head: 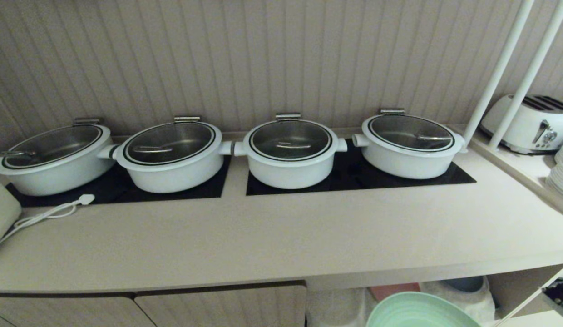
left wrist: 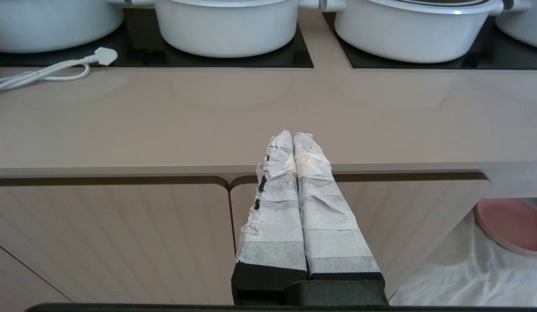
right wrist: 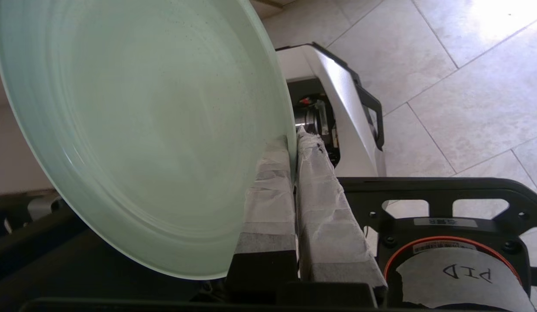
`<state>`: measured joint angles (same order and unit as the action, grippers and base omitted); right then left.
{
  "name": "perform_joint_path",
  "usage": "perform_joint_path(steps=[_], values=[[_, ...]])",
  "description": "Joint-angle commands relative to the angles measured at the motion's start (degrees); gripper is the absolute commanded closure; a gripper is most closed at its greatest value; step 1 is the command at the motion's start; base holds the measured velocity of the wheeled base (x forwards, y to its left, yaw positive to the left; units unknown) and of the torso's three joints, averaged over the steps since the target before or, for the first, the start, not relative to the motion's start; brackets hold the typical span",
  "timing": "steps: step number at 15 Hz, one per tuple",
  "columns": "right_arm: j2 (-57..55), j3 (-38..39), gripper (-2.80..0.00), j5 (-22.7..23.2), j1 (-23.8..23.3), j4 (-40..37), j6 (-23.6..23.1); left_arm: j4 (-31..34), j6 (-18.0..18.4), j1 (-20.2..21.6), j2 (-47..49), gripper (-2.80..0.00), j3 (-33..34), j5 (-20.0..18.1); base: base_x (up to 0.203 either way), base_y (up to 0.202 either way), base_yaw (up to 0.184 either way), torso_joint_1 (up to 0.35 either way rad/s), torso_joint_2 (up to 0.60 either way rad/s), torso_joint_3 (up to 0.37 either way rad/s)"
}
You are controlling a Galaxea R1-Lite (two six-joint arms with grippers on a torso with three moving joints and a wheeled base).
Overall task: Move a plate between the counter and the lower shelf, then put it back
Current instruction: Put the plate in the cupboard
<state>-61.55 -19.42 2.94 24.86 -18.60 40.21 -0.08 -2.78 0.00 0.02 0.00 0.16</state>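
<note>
Right wrist view shows you the right gripper [right wrist: 293,145] pinching the plate [right wrist: 138,130] by its rim, held off the counter [head: 281,236], below its front edge. Your left gripper [left wrist: 293,138] sits pressed together, empty, before the cabinet doors [left wrist: 108,234].

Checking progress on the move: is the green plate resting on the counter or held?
Held. The right pincer is shut on the plate rim; it shows below the counter edge.

Plate [head: 417,312] cut by btm edge; pink plate [left wrist: 513,225] half cropped.
</note>
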Motion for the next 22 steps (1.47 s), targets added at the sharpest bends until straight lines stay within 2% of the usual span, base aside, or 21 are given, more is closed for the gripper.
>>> perform_joint_path(steps=[1,7,22], values=[[0.23,-0.09,0.00,1.14,0.02,-0.21,-0.04,-0.01,-0.03,0.00,-0.02,0.00,0.00,0.02,0.000,0.000,0.000,0.000,0.00,0.000],[0.29,-0.36,0.00,2.68,0.10,-0.29,-0.22,-0.01,-0.03,0.00,-0.02,0.00,0.00,0.02,0.000,0.000,0.000,0.000,0.00,0.000],[-0.32,-1.06,0.00,2.86,0.10,-0.12,0.13,-0.01,-0.03,0.00,-0.02,0.00,0.00,0.02,0.000,0.000,0.000,0.000,0.00,0.000]])
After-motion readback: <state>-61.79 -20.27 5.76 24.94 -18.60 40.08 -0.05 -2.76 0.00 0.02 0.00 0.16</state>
